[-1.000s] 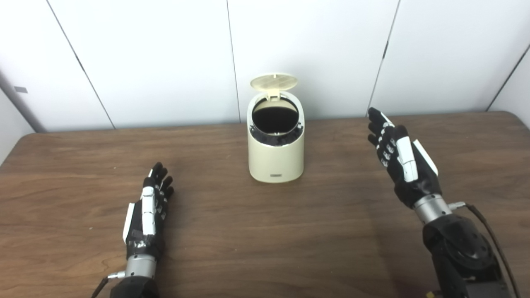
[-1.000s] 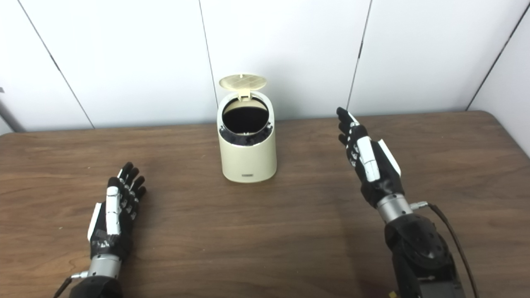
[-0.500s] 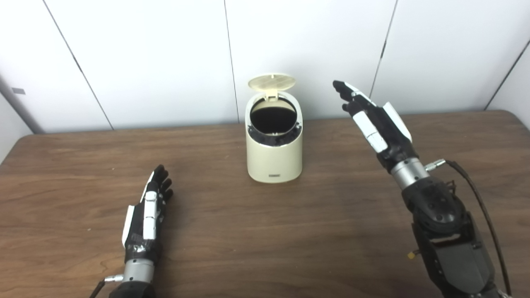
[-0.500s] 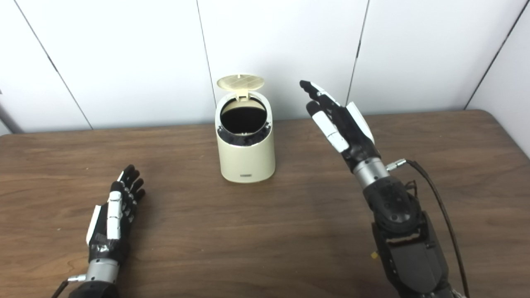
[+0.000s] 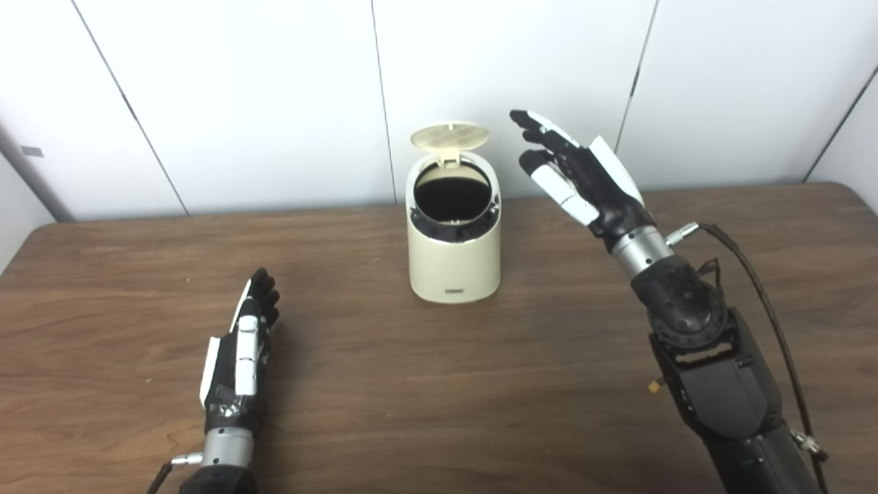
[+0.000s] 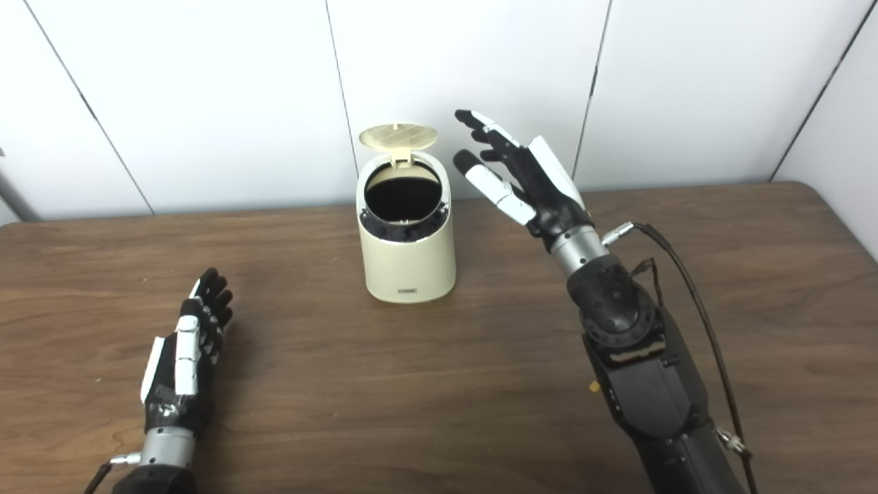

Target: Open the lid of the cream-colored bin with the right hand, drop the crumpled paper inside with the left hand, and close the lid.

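The cream-colored bin (image 5: 453,261) stands upright at the back middle of the wooden table (image 5: 439,384). Its round lid (image 5: 450,135) is tipped up and back, and the dark inside shows. My right hand (image 5: 576,175) is open and empty, raised in the air to the right of the bin at lid height, fingers pointing up and left, apart from the lid. My left hand (image 5: 240,350) is open and empty, low over the table at the front left. No crumpled paper is in view.
A white panelled wall (image 5: 274,96) runs close behind the bin. A black cable (image 5: 768,302) hangs along my right forearm. The table's far right corner (image 5: 850,192) is rounded.
My right hand has risen from over the table and swung left toward the bin's lid. My left hand has stayed at the front left, turning slightly more edge-on.
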Robot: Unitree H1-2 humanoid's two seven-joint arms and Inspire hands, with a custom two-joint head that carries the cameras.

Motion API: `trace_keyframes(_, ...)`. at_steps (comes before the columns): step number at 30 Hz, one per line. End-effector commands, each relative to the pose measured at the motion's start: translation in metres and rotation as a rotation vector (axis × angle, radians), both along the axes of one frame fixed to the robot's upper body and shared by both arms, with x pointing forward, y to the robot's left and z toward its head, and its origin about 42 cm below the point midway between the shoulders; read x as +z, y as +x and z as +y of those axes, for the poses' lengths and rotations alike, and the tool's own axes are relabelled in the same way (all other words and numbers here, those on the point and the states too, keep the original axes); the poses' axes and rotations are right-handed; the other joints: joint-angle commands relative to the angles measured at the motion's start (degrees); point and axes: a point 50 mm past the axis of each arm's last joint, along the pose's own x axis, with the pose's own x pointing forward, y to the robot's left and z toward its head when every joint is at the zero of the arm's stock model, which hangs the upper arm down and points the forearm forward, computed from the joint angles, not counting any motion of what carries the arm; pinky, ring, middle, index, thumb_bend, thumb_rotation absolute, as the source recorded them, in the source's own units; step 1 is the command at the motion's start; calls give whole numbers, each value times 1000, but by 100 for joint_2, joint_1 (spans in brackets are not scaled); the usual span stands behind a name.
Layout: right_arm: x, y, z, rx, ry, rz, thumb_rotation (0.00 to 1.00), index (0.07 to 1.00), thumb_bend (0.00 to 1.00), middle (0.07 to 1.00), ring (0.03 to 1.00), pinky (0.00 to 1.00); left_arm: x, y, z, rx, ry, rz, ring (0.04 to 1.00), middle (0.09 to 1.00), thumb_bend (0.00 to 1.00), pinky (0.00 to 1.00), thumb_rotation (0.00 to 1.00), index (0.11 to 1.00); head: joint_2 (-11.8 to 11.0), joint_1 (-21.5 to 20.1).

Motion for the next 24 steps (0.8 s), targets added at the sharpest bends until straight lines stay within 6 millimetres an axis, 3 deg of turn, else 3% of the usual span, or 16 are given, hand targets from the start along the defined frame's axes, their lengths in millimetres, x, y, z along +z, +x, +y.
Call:
trace_keyframes(1,32,7,8,4,-14,-124,1000,908,546,930,920,870,-20,-7,3,2,10,40,983,985,541,992,1000,1000,-20,-5)
trace_keyframes(16,50,25,11,2,-180,-173,1000,891,505,910,893,824,-22,-13,-6,12,-2,49,945,961,528,945,1000,989,-179,150)
trace_keyframes(24,52,26,12,18,-294,-188,995,899,540,914,903,834,-24,-16,-10,18,-11,59,950,963,531,950,1000,981,-218,258)
